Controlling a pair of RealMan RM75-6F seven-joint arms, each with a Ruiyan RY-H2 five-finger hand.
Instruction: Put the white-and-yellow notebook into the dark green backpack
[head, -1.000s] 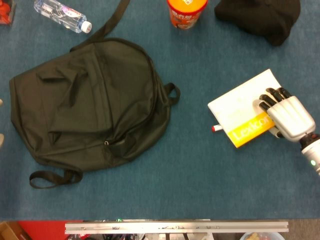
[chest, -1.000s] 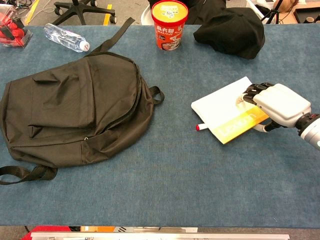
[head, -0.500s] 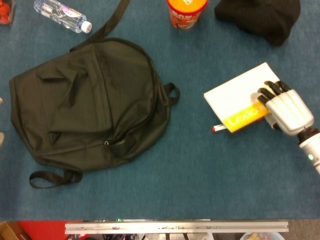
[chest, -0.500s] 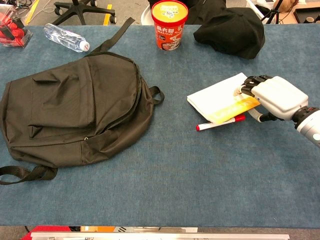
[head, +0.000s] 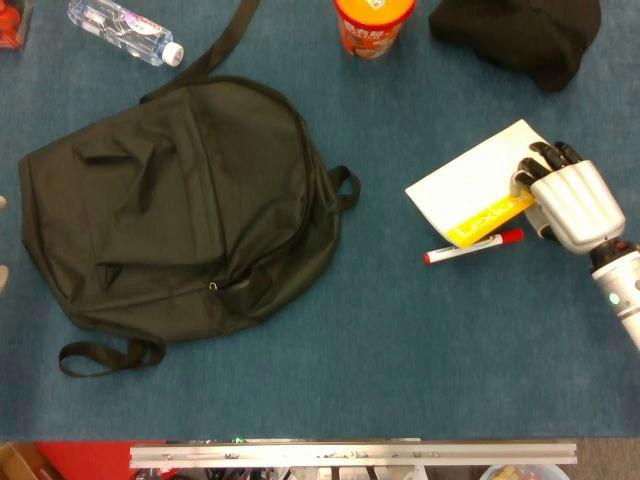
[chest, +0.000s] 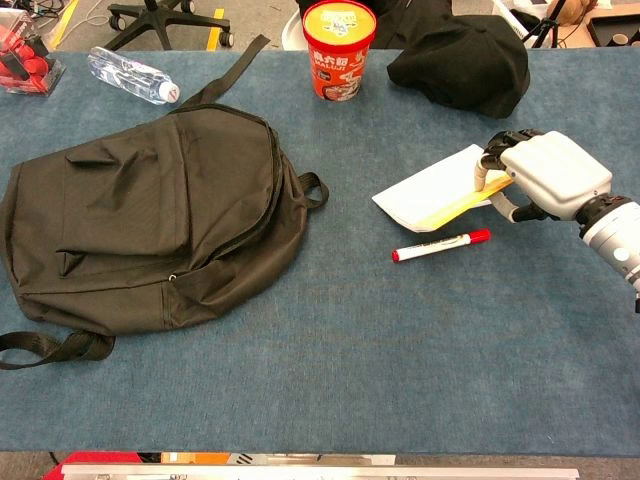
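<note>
I grip the notebook (chest: 432, 192) by its right edge with my right hand (chest: 545, 183), fingers (chest: 492, 166) clamped. I lift it level, clear the marker (chest: 441, 245), then carry toward the backpack (chest: 140, 225).

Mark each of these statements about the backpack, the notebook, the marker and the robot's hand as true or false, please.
1. The right hand holds the notebook by its edge. True.
2. The notebook is already inside the backpack. False: it is outside, to the right of the backpack.
3. A red-capped marker lies on the table beside the notebook. True.
4. The backpack's main opening gapes wide open. False: it lies flat and looks closed.
5. The left hand presses on the backpack. False: no left hand is in view.
</note>
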